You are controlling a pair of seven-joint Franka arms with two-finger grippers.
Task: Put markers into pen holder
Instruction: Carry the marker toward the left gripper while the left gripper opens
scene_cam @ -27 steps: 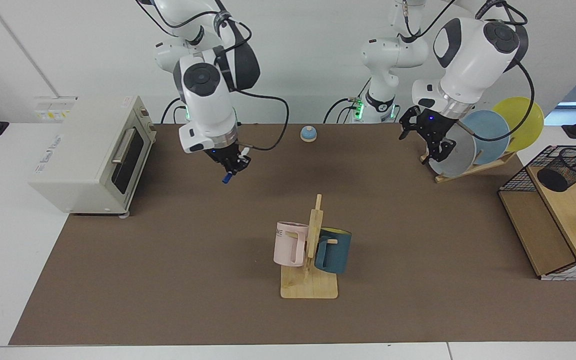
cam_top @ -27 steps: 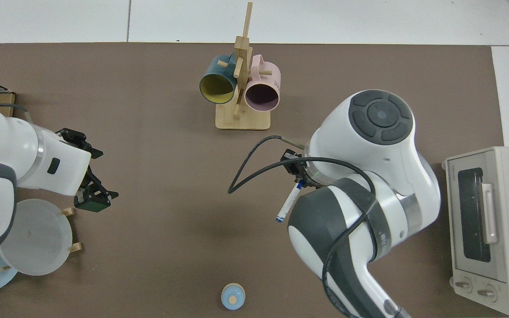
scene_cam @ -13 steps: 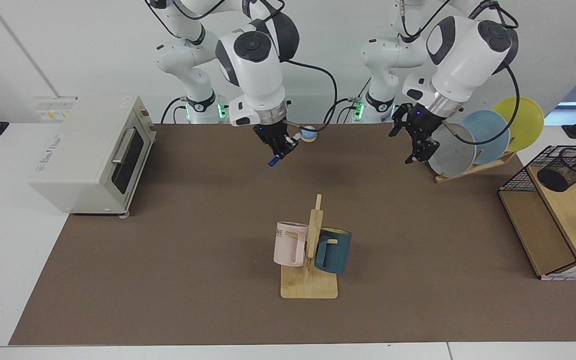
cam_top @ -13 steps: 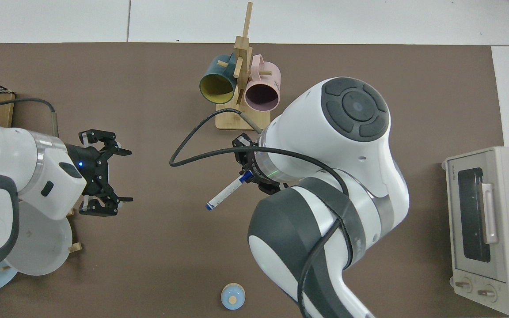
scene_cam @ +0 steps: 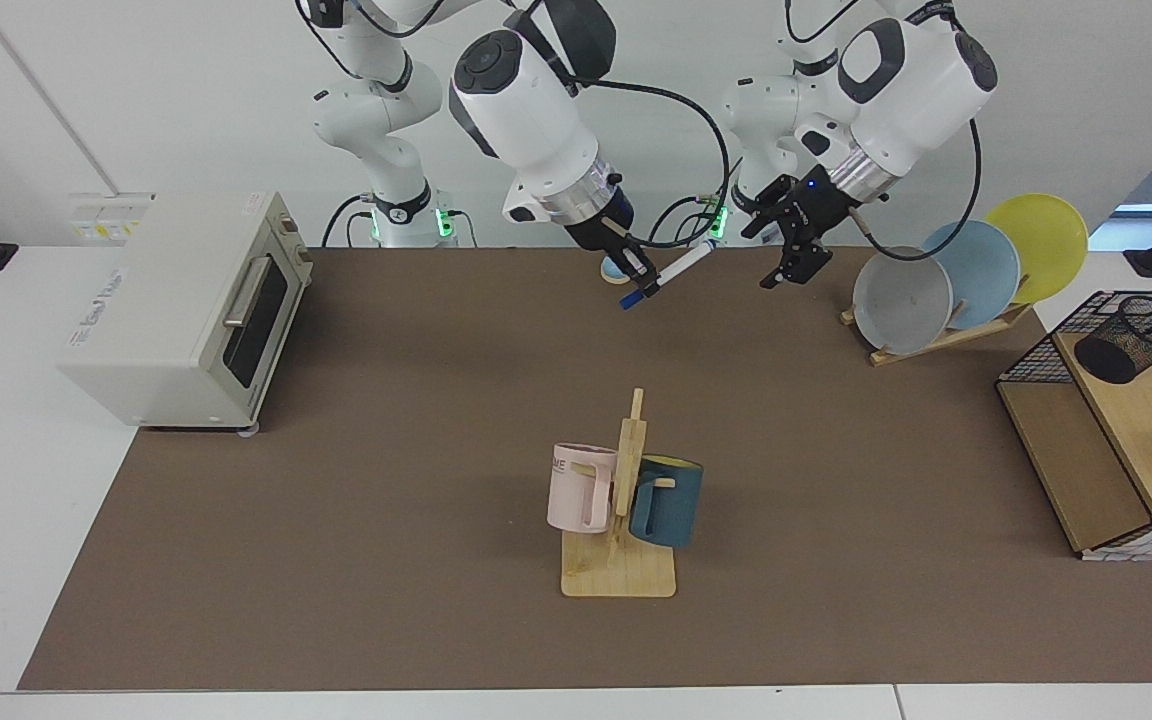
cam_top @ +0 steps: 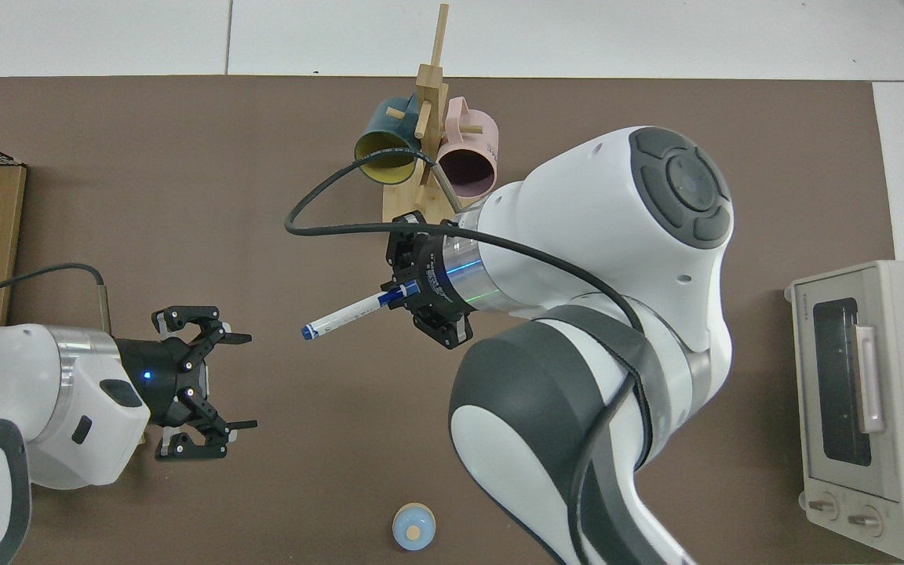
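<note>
Facing view, left to right: toaster oven [scene_cam: 186,305] at the table's far-left edge, irrelevant here. Right gripper [scene_cam: 636,278] is up over the back-centre of the mat, clamped on the marker [scene_cam: 671,274] by its dark-capped end; the barrel sticks out free, pointing toward the left gripper [scene_cam: 794,250]. In the top view the marker [cam_top: 346,314] runs nearly level, with its blue-tipped free end nearest the left gripper [cam_top: 213,392], a clear gap between them. Mug rack [scene_cam: 621,520] sits mid-table, well below and out of the way. Left gripper hangs just beside the plate rack [scene_cam: 936,335], fingers spread wide, holding nothing, touching nothing. Pen holder [scene_cam: 1133,338] is far right on the wooden shelf inside the wire basket [scene_cam: 1021,365], well apart from both arms. Looks like a handover setup, since the holder seems to be on the left arm's side. Risks: right has only an end grip, so the barrel can pivot or slip if left bumps it before closing; releasing early drops the marker on the mat, where it would roll. Left jaws don't look lined up with the barrel yet; a skewed pinch could flick it. Later, the basket wires crowd the holder's rim, so tilted insertion could snag.
</note>
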